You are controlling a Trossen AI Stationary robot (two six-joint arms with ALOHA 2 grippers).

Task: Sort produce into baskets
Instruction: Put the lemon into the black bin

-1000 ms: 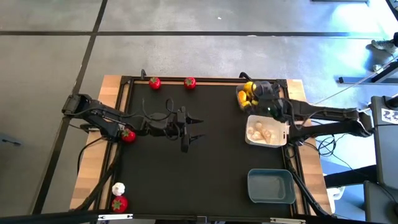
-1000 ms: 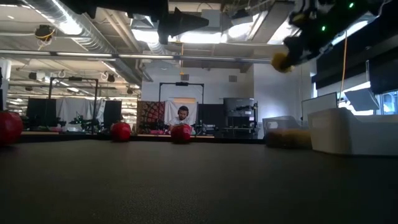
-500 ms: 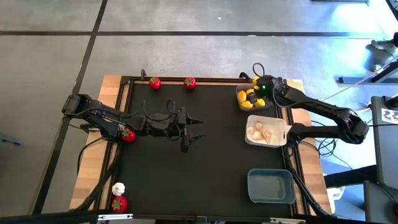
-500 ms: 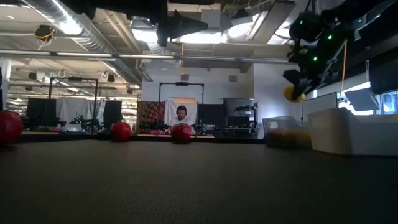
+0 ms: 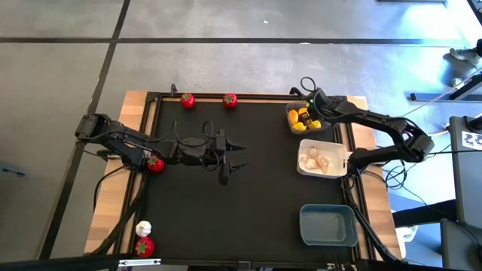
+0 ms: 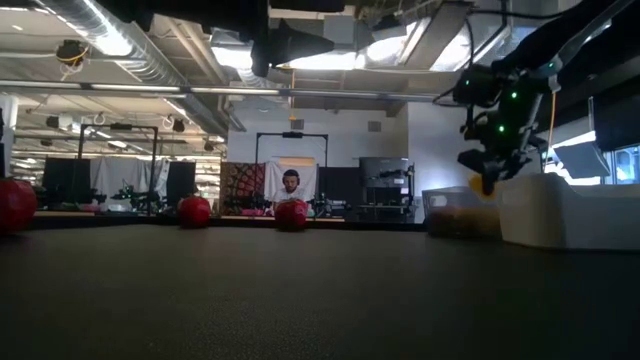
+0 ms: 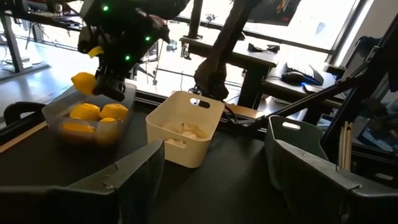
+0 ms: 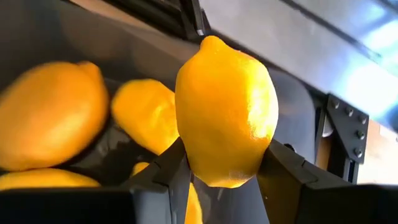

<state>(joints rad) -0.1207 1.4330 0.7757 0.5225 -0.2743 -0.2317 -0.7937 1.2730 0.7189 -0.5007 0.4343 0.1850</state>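
Your right gripper pinches a lemon between its half-closed fingers, hanging just above the see-through basket where other lemons already lie, so a release should drop it among its kind. Your left gripper waits spread wide and empty over mid-table, clear of the drop.

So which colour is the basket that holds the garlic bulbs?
White basket, with the garlic bulbs inside; clearest in the high view.

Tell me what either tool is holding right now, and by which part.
The right tool pinches a yellow plastic lemon across its lower sides, above the see-through basket. The left tool stands open over the mat, holding nothing.
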